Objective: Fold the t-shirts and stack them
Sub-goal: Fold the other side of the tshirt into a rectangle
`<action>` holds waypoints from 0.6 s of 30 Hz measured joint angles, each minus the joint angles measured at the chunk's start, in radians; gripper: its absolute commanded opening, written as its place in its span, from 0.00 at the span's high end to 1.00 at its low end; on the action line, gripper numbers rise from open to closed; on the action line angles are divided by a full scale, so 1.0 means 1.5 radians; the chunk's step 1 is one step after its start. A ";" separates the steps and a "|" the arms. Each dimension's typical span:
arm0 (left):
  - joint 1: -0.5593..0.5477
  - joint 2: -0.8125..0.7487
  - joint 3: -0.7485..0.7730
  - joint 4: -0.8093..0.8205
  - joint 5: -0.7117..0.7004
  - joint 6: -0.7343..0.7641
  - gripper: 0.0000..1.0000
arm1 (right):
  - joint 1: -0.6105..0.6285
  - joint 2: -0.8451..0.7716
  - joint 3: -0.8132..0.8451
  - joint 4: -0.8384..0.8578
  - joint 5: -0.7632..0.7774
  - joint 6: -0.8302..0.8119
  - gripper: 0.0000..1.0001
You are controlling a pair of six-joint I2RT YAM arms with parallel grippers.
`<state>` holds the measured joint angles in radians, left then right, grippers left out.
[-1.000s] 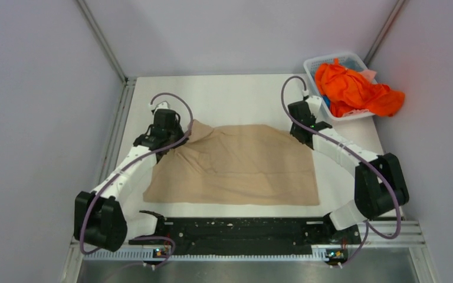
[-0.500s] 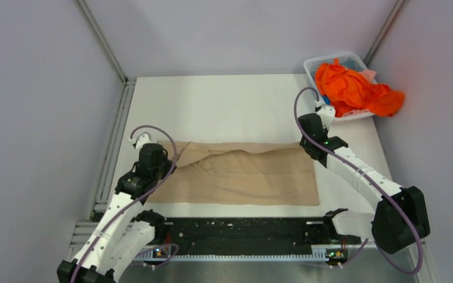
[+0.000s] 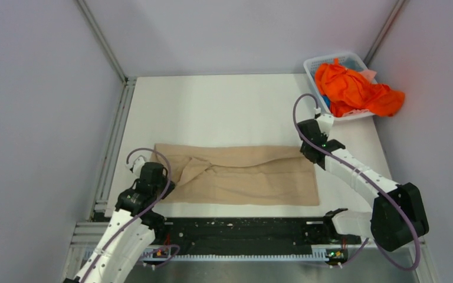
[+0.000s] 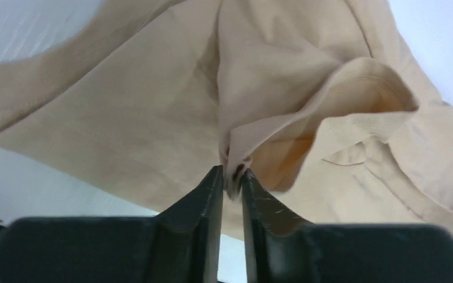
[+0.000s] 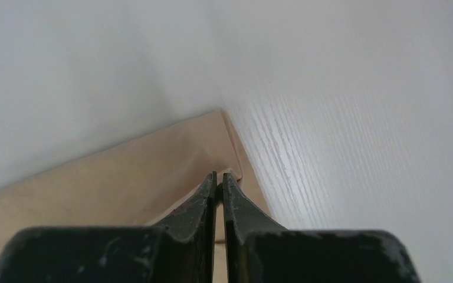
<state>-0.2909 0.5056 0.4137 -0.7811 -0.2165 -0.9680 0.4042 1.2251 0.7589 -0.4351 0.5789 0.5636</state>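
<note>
A tan t-shirt (image 3: 242,177) lies folded as a wide band on the white table (image 3: 224,106). My left gripper (image 3: 164,184) is shut on a bunched fold of the tan shirt (image 4: 259,118) at its left end, low over the table. My right gripper (image 3: 305,151) is shut on the shirt's far right corner (image 5: 227,171). In the left wrist view the cloth puckers up from my fingertips (image 4: 215,177). An orange t-shirt (image 3: 354,88) is heaped in a white basket (image 3: 315,63) at the far right.
The basket stands on the table's far right corner. A black rail (image 3: 242,230) runs along the near edge between the arm bases. Grey walls with metal frame posts (image 3: 103,44) enclose the table on three sides.
Both grippers have pulled the shirt's far edge toward the near side, folding it over itself. The left arm moved down and near; the right gripper shifted slightly nearer.
</note>
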 measured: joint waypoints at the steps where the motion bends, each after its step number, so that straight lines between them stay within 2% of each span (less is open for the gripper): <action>1: 0.000 0.000 -0.002 -0.010 -0.001 -0.009 0.59 | 0.000 0.003 0.000 -0.002 0.000 0.006 0.76; 3: 0.000 -0.005 -0.002 -0.030 -0.001 -0.029 0.46 | 0.000 0.007 0.000 -0.013 0.003 0.020 0.49; 5: 0.000 -0.018 -0.001 -0.043 0.004 -0.036 0.35 | 0.000 0.007 0.000 -0.027 0.014 0.040 0.35; 8: 0.000 -0.049 0.012 -0.063 0.016 -0.036 0.03 | 0.000 -0.001 0.000 -0.063 0.043 0.070 0.03; 11: 0.000 -0.074 0.041 -0.040 0.044 -0.015 0.01 | 0.000 -0.036 0.000 -0.090 0.059 0.094 0.01; 14: 0.000 -0.040 0.053 0.061 0.105 0.018 0.01 | 0.000 -0.082 -0.012 -0.080 0.047 0.092 0.01; 16: 0.000 0.036 0.065 0.127 0.136 0.046 0.01 | 0.000 -0.106 -0.028 -0.049 0.004 0.069 0.01; 18: -0.001 0.160 0.099 0.178 0.144 0.080 0.01 | 0.000 -0.112 -0.040 -0.023 -0.049 0.047 0.01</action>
<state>-0.2928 0.7464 0.5629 -0.5148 -0.0002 -0.8474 0.4038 1.0576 0.6994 -0.4698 0.5056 0.6334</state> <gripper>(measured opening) 0.990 0.987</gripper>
